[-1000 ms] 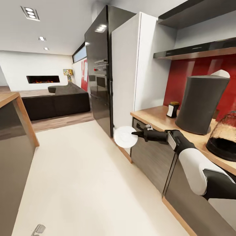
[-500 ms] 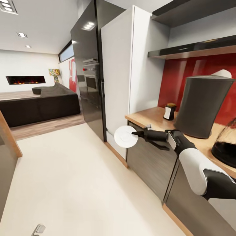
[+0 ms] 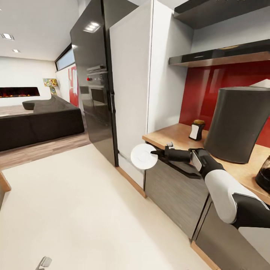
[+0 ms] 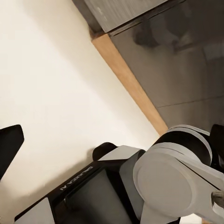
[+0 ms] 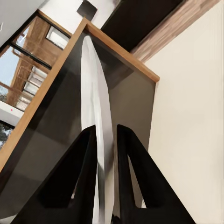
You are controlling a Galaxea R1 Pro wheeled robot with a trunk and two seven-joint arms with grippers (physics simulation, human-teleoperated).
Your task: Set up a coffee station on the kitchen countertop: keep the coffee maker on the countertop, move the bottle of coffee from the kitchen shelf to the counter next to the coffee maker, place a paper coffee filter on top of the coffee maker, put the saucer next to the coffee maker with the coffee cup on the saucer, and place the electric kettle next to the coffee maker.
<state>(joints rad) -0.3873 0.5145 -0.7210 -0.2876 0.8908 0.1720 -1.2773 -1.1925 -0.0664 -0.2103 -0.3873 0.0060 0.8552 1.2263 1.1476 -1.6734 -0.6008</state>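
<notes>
My right gripper [image 3: 154, 152] is shut on the rim of a white saucer [image 3: 143, 156], held on edge in front of the counter's left end. In the right wrist view the saucer [image 5: 94, 107] stands edge-on between the two black fingers [image 5: 132, 173]. On the wooden countertop [image 3: 176, 134] stand a small jar with a white label [image 3: 197, 129], a tall dark grey cylindrical appliance [image 3: 237, 123] with something white on top, and a dark glass vessel [image 3: 264, 174] cut off at the right. My left gripper [image 4: 112, 137] hangs low beside the robot's base, its fingers wide apart and empty.
A white tall cabinet [image 3: 131, 90] and a black oven column [image 3: 93, 82] stand left of the counter. Grey drawer fronts [image 3: 176, 195] lie below it, a dark shelf [image 3: 221, 56] above. Pale floor [image 3: 75, 210] stretches left toward a dark sofa [image 3: 37, 123].
The whole view has swung, so the counter and cabinets sit larger and farther left and the island at the left has gone. The saucer stays in my right gripper.
</notes>
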